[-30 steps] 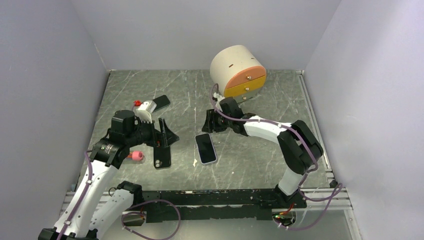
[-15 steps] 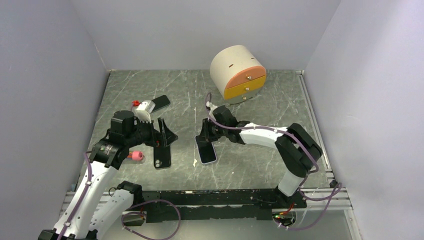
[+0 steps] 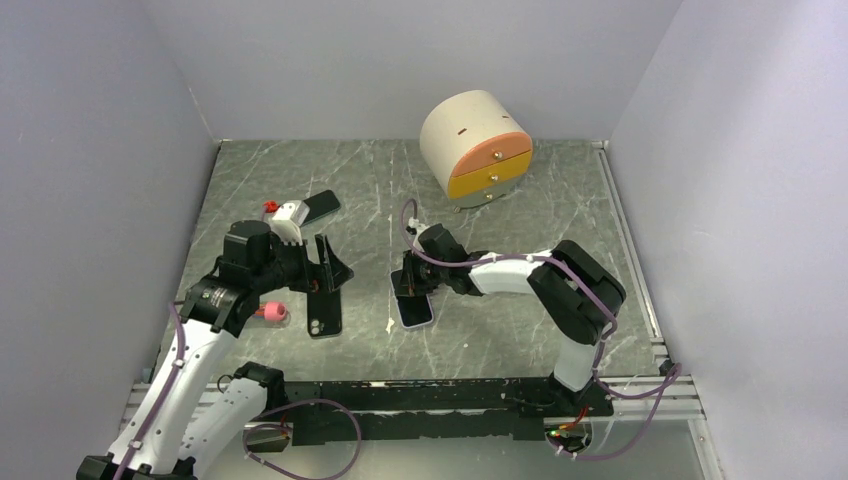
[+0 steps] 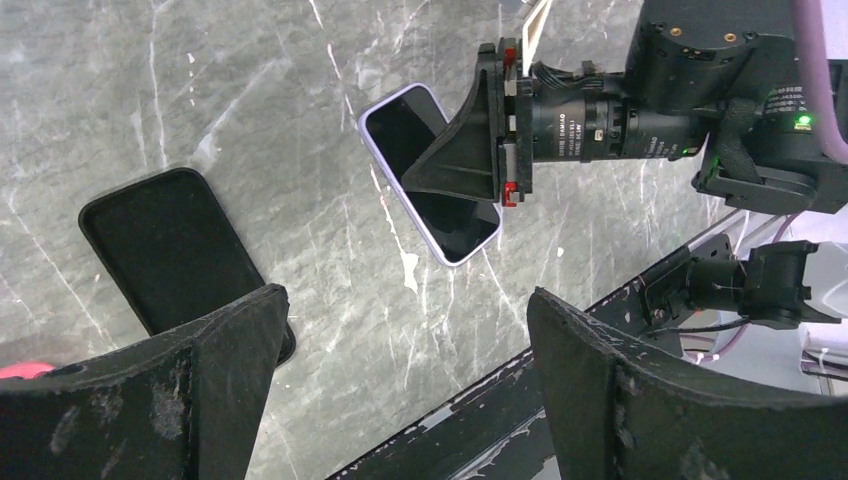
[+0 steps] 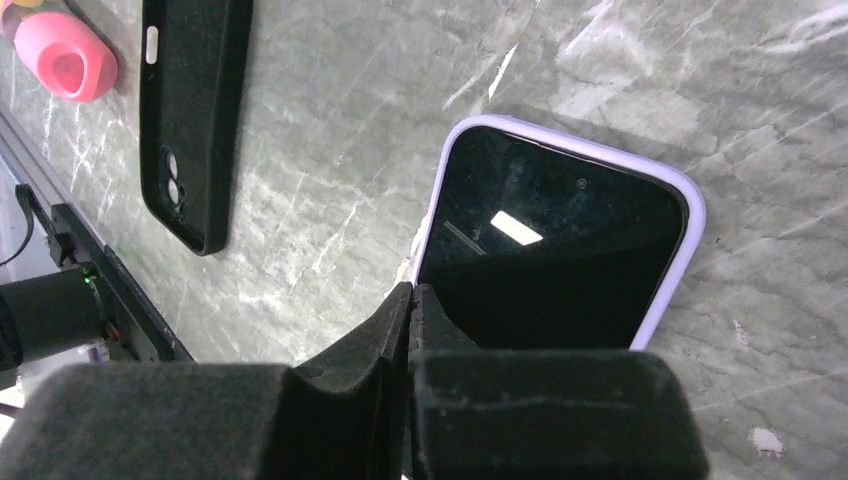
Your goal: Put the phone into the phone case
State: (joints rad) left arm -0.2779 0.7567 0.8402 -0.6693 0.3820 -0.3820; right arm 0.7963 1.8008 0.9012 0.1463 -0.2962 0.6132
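Observation:
The phone (image 3: 415, 306), dark screen up with a lilac rim, lies flat near the table's middle; it also shows in the left wrist view (image 4: 452, 222) and the right wrist view (image 5: 560, 240). The black phone case (image 3: 323, 314) lies open side up to its left, camera cutout at the near end (image 4: 165, 250) (image 5: 190, 110). My right gripper (image 3: 408, 282) is shut with nothing between its fingers, tips low over the phone's far end at its long edge (image 5: 412, 292). My left gripper (image 3: 326, 268) is open and empty, held above the case's far end (image 4: 405, 300).
A pink rubbery piece (image 3: 270, 312) lies left of the case (image 5: 62, 58). A dark flat item (image 3: 323, 206) lies at the back left. A round beige drawer unit (image 3: 475, 140) stands at the back. Walls enclose three sides.
My right gripper has moved left and towards the near edge, from beyond the phone to over its far end. The left arm, the phone and the case have not visibly moved.

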